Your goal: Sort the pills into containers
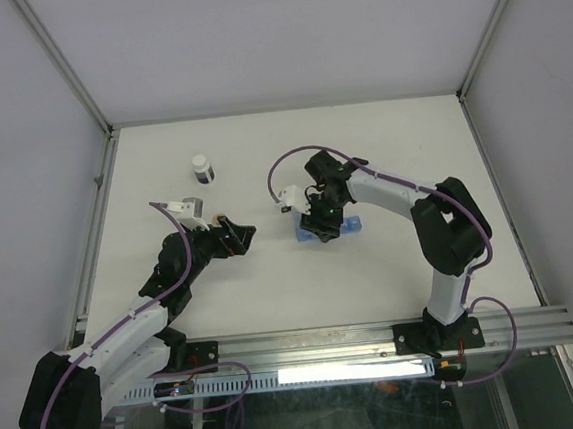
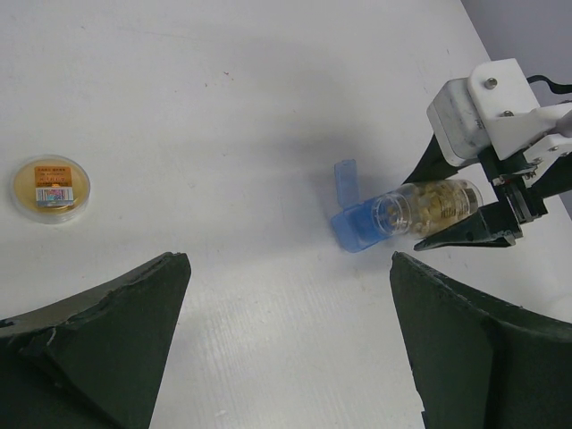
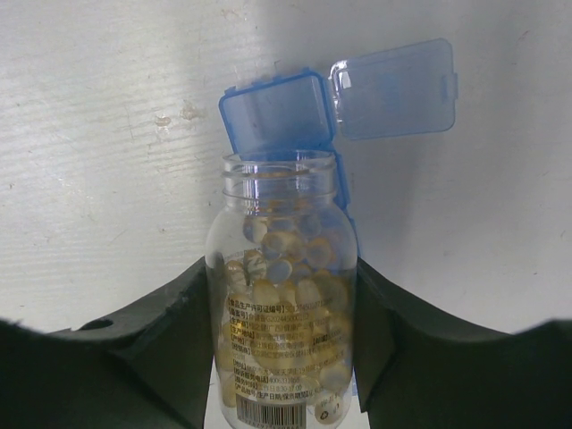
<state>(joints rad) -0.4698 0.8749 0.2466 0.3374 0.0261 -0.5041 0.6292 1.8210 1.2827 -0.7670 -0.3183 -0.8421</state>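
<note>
Pills [image 3: 284, 268]: pale amber tablets heaped inside a clear bottle [image 3: 268, 357], lower centre of the right wrist view.
Bottle state: uncapped and tipped over, mouth right at an open blue compartment; whether they touch cannot be told.
Containers [image 3: 277, 116]: blue organiser strip on the worktop [image 1: 381, 146], centre-right of the overhead view, one lid [image 3: 393, 89] flipped open.
Right tool [image 3: 281, 308]: clenched on the bottle, one finger on each side.
Left tool [image 2: 288, 259]: released, fingers wide apart, grasping nothing, left of the strip.
Vial [image 1: 202, 168]: white-capped, upper left of the worktop, apart from both tools.
</note>
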